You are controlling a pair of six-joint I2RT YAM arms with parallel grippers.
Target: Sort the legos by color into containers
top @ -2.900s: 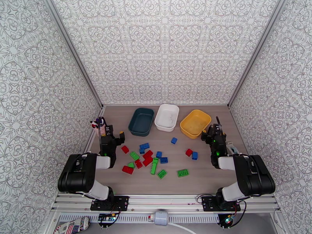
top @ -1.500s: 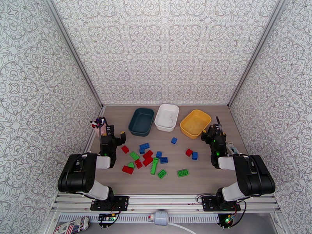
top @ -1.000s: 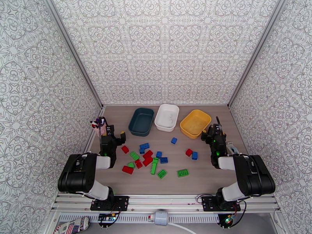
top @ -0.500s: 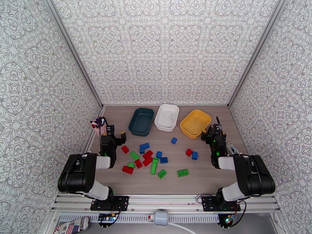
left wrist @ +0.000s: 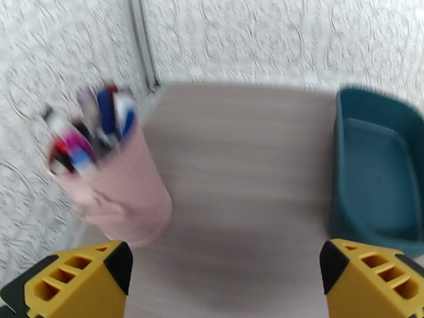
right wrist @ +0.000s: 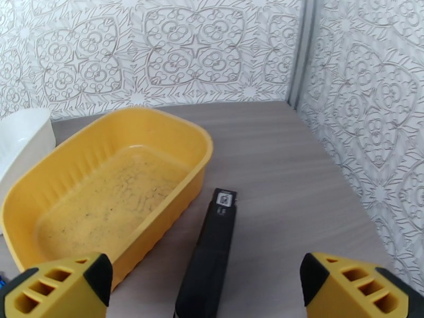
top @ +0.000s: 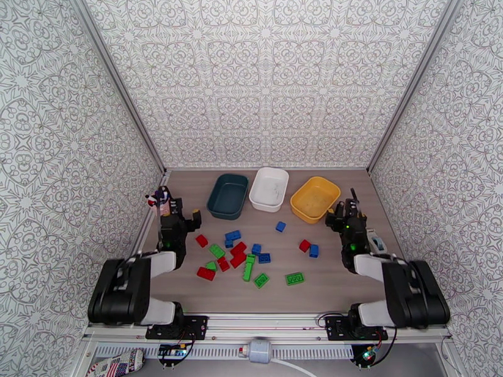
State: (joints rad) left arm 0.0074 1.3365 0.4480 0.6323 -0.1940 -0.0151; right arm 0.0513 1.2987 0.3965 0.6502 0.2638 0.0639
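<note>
Trays three: teal tray, white tray, yellow tray. Bricks: roughly six red, six blue, five green. Left gripper, right gripper spread wide, empty.

Bearing, as worktop, red, green and blue legos between the left end effector and the right end effector. Carrying a pink cup of pens ahead-left of the left one, a dark teal tray ahead-right. Supporting a yellow tray ahead-left of the right one, a black bar straight ahead, a white tray between those trays.
</note>
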